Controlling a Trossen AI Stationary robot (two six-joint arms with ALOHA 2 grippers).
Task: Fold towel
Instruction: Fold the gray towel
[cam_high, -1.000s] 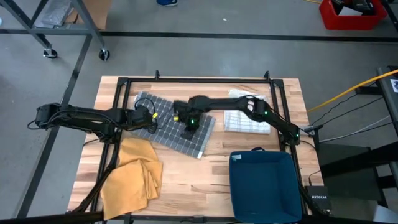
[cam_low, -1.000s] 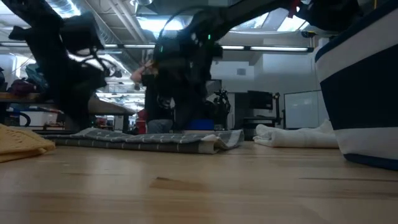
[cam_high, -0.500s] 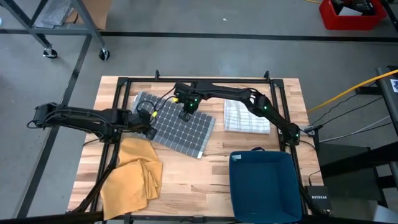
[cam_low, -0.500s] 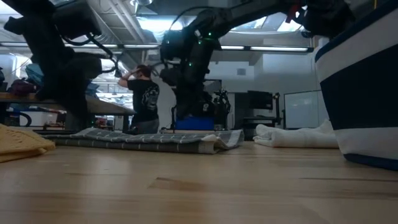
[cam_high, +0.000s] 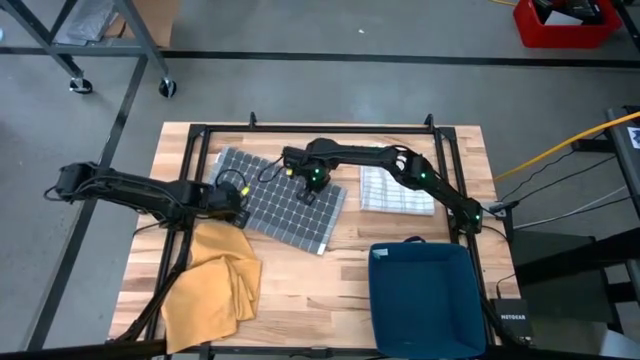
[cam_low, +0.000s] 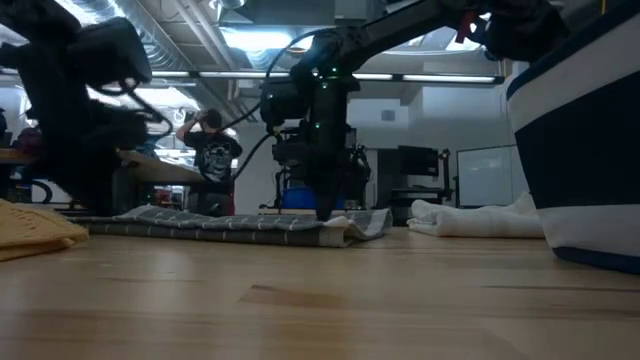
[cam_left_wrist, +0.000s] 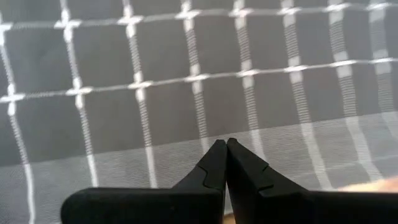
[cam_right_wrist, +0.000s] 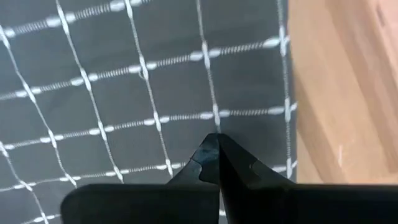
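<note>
A dark grey towel (cam_high: 285, 205) with a white grid lies flat on the wooden table, slanting from the far left toward the middle. My left gripper (cam_high: 237, 202) is shut at the towel's left edge; the left wrist view has its tips (cam_left_wrist: 226, 143) over the paler border strip (cam_left_wrist: 298, 149). My right gripper (cam_high: 312, 189) is shut and points down over the towel's far right part; in the right wrist view its tips (cam_right_wrist: 214, 138) stand near the towel's edge (cam_right_wrist: 285, 93), with bare wood beside it. My left gripper has its shut tips right over the towel's border strip (cam_left_wrist: 186, 163), slanting down from the table's left; whether they touch the cloth I cannot tell. My right gripper comes from above, and in the low view its shut fingers (cam_low: 322, 205) reach down to the towel's top layer (cam_low: 300, 222) near the right end, which lies flat.
A folded white checked towel (cam_high: 398, 190) lies right of the grey one. A crumpled yellow cloth (cam_high: 215, 285) lies at the near left. A blue bin (cam_high: 425, 295) stands at the near right. A person (cam_low: 212, 160) stands in the room beyond the table.
My right gripper has left the towel's middle, going toward the table's far edge and then a little to the right, and has turned upright, still shut. My left gripper has shifted slightly at the towel's left edge. The towel lies where it was.
</note>
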